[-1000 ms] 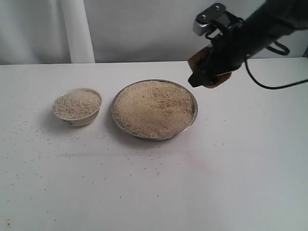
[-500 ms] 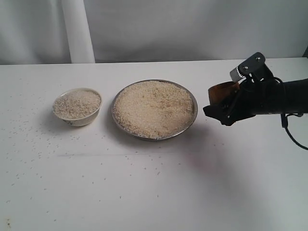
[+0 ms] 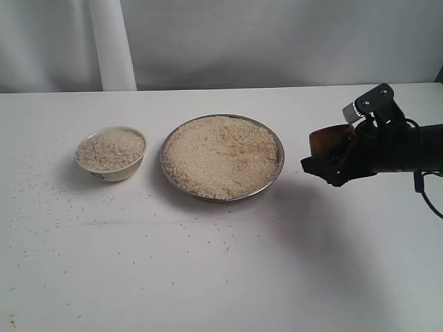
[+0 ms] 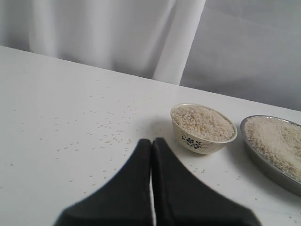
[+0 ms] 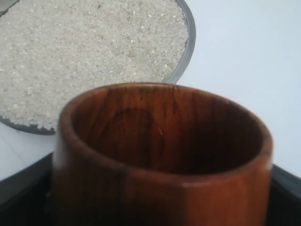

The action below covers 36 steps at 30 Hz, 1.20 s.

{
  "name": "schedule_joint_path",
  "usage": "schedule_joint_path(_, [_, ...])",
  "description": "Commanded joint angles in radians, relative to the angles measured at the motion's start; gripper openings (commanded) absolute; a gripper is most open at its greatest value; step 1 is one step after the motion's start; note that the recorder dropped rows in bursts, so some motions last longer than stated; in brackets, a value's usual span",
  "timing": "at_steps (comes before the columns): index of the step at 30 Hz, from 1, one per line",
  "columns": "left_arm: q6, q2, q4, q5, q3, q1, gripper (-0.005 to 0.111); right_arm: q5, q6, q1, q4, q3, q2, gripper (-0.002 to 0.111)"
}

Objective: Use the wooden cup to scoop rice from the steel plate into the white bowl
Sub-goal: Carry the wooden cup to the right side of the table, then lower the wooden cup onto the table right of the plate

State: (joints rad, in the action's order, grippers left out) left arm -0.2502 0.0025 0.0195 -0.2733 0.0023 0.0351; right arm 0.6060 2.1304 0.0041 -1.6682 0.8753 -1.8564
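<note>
The steel plate (image 3: 168,176) sits mid-table, heaped with rice (image 3: 221,155). To its left stands the white bowl (image 3: 112,171), also full of rice (image 3: 111,149). My right gripper (image 3: 333,164) hovers just right of the plate, low over the table, shut on the wooden cup (image 3: 325,140). In the right wrist view the cup (image 5: 188,188) fills the frame and its dark inside looks empty; beyond it lie the plate's rim (image 5: 189,42) and rice (image 5: 94,47). My left gripper (image 4: 151,142) is shut on nothing, left of the bowl (image 4: 200,143), and is outside the exterior view.
Loose grains are scattered on the white table left of the bowl (image 3: 28,183) and in front of the plate (image 3: 221,242). A white curtain and post (image 3: 111,45) stand behind the table. The right arm's cable (image 3: 429,200) hangs near the right edge.
My right gripper carried the cup from above the plate's far-right rim down and to the right, clear of the plate. Plate, bowl and rice have not moved.
</note>
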Motion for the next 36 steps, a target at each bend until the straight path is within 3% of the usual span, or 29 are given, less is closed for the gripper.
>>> schedule_joint_path(1, [-0.003, -0.003, -0.002, 0.008, -0.002, -0.005, 0.000, 0.054, 0.013, -0.003, -0.046, -0.006, -0.001, 0.000])
schedule_joint_path(16, [-0.003, -0.003, -0.002, 0.008, -0.002, -0.005, 0.000, 0.198, -0.030, 0.014, -0.057, -0.007, 0.002, 0.000])
schedule_joint_path(22, [-0.003, -0.003, -0.002, 0.008, -0.002, -0.005, 0.000, -0.052, -0.269, 0.141, 0.160, -0.007, 0.053, 0.000])
schedule_joint_path(31, [-0.003, -0.003, -0.002, 0.008, -0.002, -0.005, 0.000, -0.559, -0.927, 0.327, 0.624, -0.054, 0.282, 0.000])
schedule_joint_path(36, [-0.003, -0.003, -0.002, 0.008, -0.002, -0.005, 0.000, -0.782, -1.061, 0.361, 0.768, -0.167, 0.402, 0.000])
